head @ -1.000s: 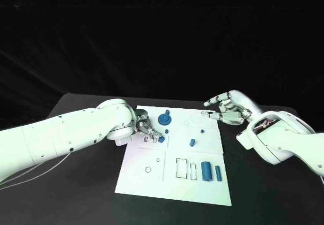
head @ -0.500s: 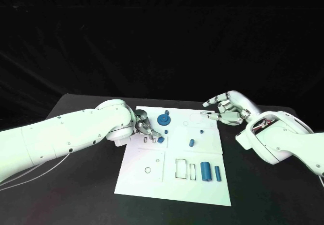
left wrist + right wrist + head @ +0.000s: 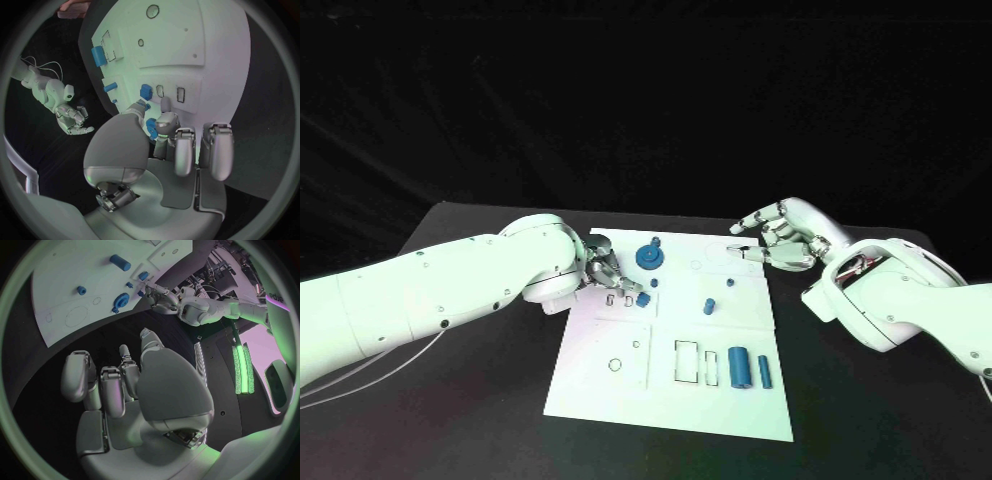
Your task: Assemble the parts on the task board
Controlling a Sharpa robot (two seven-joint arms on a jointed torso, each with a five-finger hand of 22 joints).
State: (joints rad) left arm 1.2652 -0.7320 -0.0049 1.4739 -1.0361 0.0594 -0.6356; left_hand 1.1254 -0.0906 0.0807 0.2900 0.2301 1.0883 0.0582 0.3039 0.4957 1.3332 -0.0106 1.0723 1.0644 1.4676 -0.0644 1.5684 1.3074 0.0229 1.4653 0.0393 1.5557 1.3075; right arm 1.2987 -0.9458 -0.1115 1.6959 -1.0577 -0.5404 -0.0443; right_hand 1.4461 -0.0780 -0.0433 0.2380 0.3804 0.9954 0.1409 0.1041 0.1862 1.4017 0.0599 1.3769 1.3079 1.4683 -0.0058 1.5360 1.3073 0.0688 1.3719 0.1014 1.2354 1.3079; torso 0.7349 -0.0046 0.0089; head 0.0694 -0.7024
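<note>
Hovering by a small blue part (image 3: 643, 297) on the task board (image 3: 668, 395), by the look of it. Left hand (image 3: 610, 274) low over the board's far-left area, thumb and a finger above that small blue part just beside 2 little slot outlines (image 3: 170, 93); other fingers curled in. The part lies on the board. Its long axis cannot be told; too small and half hidden by fingertips.

Right hand (image 3: 783, 235) raised beyond the board's far-right corner, holding nothing, fingers loosely bent and apart.

Next move, judged: move the left hand away, leaving the small blue part where it lies.

Elsewhere on the board: a blue gear (image 3: 649, 256) far of the left hand, and 2 blue cylinders (image 3: 750, 368) lying near-right, long axes running near to far.
</note>
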